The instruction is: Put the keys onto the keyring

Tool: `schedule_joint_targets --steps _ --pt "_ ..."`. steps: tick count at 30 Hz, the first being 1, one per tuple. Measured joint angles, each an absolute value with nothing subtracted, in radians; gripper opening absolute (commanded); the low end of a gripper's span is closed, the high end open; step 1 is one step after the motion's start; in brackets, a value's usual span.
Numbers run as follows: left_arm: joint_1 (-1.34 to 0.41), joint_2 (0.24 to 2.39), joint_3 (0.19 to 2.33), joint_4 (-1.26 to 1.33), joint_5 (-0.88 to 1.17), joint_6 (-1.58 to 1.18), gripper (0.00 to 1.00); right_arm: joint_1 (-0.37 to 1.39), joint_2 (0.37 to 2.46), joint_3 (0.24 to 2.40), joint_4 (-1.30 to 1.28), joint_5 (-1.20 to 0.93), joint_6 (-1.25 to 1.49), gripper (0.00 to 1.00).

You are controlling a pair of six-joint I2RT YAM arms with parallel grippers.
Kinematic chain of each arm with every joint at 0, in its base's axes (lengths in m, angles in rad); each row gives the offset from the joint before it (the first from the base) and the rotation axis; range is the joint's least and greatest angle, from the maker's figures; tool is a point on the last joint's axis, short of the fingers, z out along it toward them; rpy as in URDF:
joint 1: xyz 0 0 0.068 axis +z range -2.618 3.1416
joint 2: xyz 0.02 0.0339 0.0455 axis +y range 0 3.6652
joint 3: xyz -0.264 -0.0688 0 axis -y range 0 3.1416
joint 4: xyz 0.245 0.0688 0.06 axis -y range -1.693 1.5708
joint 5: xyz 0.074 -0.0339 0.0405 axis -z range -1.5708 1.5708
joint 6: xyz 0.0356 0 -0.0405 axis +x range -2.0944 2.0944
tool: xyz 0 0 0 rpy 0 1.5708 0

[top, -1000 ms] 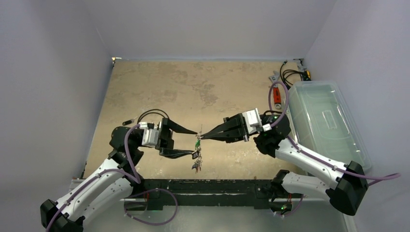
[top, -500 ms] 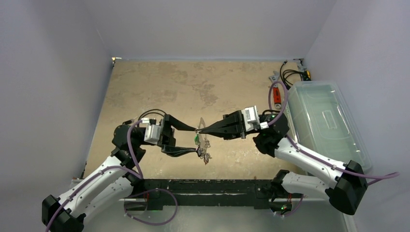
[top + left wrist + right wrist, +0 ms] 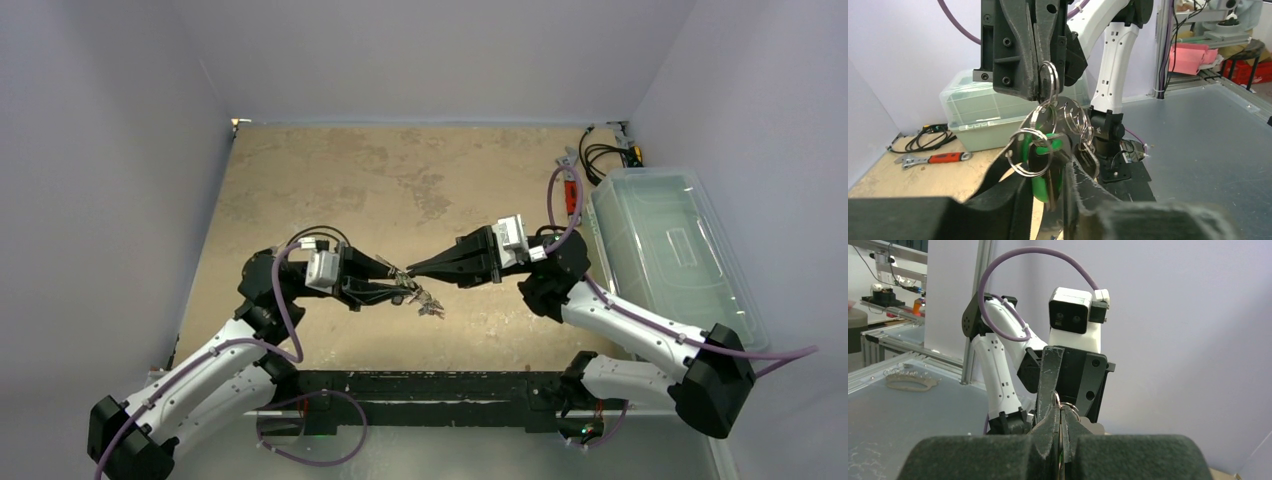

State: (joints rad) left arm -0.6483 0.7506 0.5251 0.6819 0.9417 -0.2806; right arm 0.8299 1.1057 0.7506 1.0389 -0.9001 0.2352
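Threading step: my right gripper [image 3: 1040,75] pinches the keyring [image 3: 1048,82]; left fingers [image 3: 1013,195] clamp the green key [image 3: 1045,175] below; next, align carefully

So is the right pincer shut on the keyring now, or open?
Shut on it: in the left wrist view the right pincer has its fingers pressed together on the keyring, keys hanging below.

Even bright light, soft shadows, blurred foreground.

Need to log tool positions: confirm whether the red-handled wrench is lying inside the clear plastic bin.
No. The red-handled wrench lies on the tan table, to the left of the clear bin.
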Motion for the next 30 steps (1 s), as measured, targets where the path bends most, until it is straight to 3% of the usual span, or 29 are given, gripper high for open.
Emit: schedule_joint_targets --steps 3,30 --pt "-0.649 0.738 0.526 0.65 0.932 -0.25 0.0 0.83 1.103 0.746 1.04 -0.899 0.243 0.0" --pt "-0.648 0.684 0.57 0.464 0.953 -0.173 0.0 0.842 0.968 0.737 0.75 -0.789 0.092 0.0"
